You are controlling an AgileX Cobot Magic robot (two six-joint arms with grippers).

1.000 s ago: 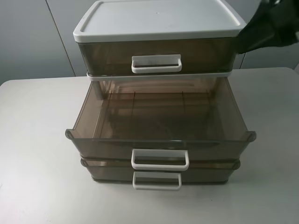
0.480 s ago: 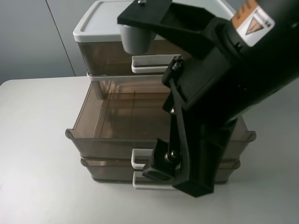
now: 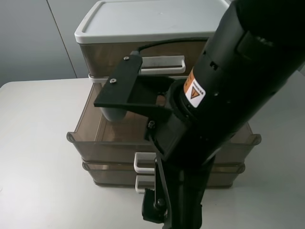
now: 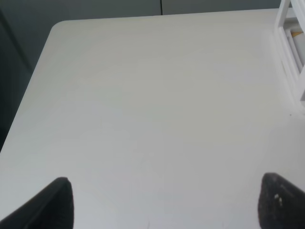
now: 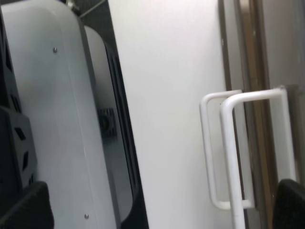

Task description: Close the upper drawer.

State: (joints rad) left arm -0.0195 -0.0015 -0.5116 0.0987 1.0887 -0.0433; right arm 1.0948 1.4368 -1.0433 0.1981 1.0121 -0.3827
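My right gripper is open: its two dark fingertips stand far apart and hold nothing. It hangs low at the near edge of the table, just in front of the cabinet. Beyond the fingertips I see two white handles, close together. The middle drawer of the three is pulled out toward the near side, and the top drawer is shut. My right arm hides much of the open drawer's front. My left gripper is also open, above the white table.
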